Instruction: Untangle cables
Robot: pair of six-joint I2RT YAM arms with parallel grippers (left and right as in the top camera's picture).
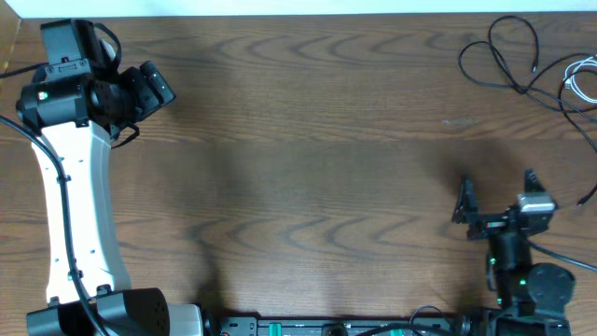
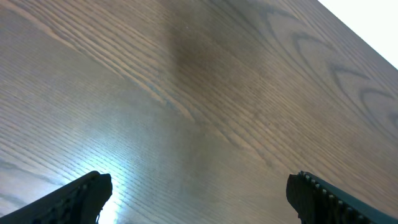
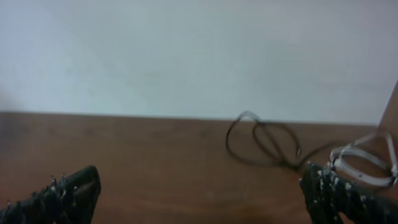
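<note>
A thin black cable [image 1: 508, 58] lies in loose loops at the table's far right corner, crossing a coiled white cable [image 1: 580, 82] at the right edge. In the right wrist view the black cable [image 3: 264, 144] and white cable [image 3: 364, 163] lie far ahead near the table's back edge. My right gripper [image 1: 495, 193] sits near the front right, open, empty, well short of the cables. Its fingertips [image 3: 74, 186] frame bare wood. My left gripper [image 1: 157, 89] is at the far left, open and empty, with only bare wood between its fingers [image 2: 87, 190].
The wooden table [image 1: 308, 149] runs between both arms. The left arm's white link [image 1: 79, 205] stretches along the left side. A thick black cord [image 1: 569, 257] trails from the right arm's base. A dark rail with green parts [image 1: 326, 327] lines the front edge.
</note>
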